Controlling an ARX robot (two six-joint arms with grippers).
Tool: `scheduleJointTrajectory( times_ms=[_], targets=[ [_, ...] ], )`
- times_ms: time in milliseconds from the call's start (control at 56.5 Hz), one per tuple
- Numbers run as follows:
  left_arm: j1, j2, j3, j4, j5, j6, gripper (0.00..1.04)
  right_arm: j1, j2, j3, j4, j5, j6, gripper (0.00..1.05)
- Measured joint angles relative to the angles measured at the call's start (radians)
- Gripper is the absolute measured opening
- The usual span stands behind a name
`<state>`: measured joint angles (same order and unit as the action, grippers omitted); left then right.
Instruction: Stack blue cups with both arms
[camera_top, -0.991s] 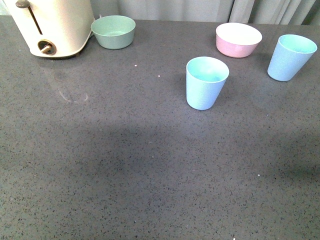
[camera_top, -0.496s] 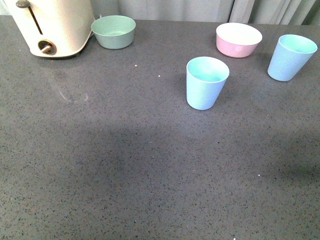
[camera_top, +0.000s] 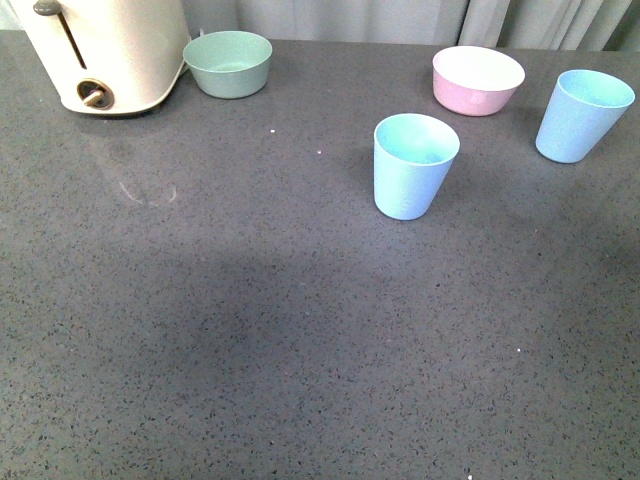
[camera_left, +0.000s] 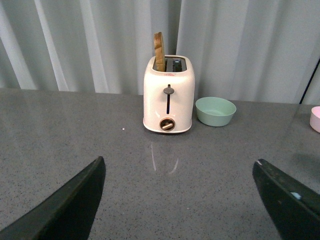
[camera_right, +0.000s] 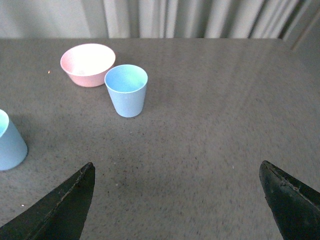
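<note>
Two end effectors, both spread wide, both holding nothing. Left end effector (camera_left: 178, 165) low over the gray surface (camera_top: 250, 350), with no blue cup seen ahead of it. Right end effector (camera_right: 176, 167) low too, fingers far apart.

Closest to them: the near blue cup (camera_top: 415, 165), upright, mouth up, alone on bare surface. Ahead of the right end effector and off toward the left end effector's side, well apart from both. Not touched yet.

Farther on: the far blue cup (camera_top: 582, 115), upright too, almost straight ahead of the right end effector, well apart from it. Near that cup, a little farther back: the pink bowl (camera_top: 478, 80). Far ahead of the left end effector: the green bowl (camera_left: 215, 111) and the cream toaster (camera_left: 168, 95), just beside each other.

Nothing stacked so far. Probably the first job: reaching out and grabbing one cup with each arm.

Things to go wrong, as a guess:

Tipping a cup over. Cause: a push from one finger before closing, on a tall cup with a small bottom.

Bumping the pink bowl. Cause: wide fingers going around the far cup with the bowl so near.

Left end effector going the wrong way. Cause: pointing at the toaster and green bowl now, not at a cup, so a big turn needed.

Squashing or dropping. Cause: a grip too hard or too loose on smooth, sloped sides.

Cups banging rim on rim later. Cause: not lining one up right over the other before lowering.
</note>
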<state>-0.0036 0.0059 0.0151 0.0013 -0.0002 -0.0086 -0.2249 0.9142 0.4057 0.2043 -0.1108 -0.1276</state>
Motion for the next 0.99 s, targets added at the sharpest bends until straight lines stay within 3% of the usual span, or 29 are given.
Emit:
scheduleJointTrajectory(
  times_ms=[195, 407, 708, 991],
  targets=[
    [0.0, 0.0, 0.0, 0.0, 0.0, 0.002, 0.96, 0.078, 0.504, 0.348, -0.092, -0.059, -0.278, 0.96],
    [0.0, 0.0, 0.0, 0.0, 0.0, 0.002, 0.96, 0.184, 0.909, 0.787, -0.289, -0.028, -0.493, 0.96],
    [0.0, 0.0, 0.0, 0.0, 0.0, 0.002, 0.96, 0.227, 1.139, 1.029, -0.396, 0.007, -0.548, 0.96],
    [0.0, 0.0, 0.0, 0.0, 0.0, 0.002, 0.96, 0.254, 1.252, 1.127, -0.434, 0.012, -0.546, 0.93]
  ],
)
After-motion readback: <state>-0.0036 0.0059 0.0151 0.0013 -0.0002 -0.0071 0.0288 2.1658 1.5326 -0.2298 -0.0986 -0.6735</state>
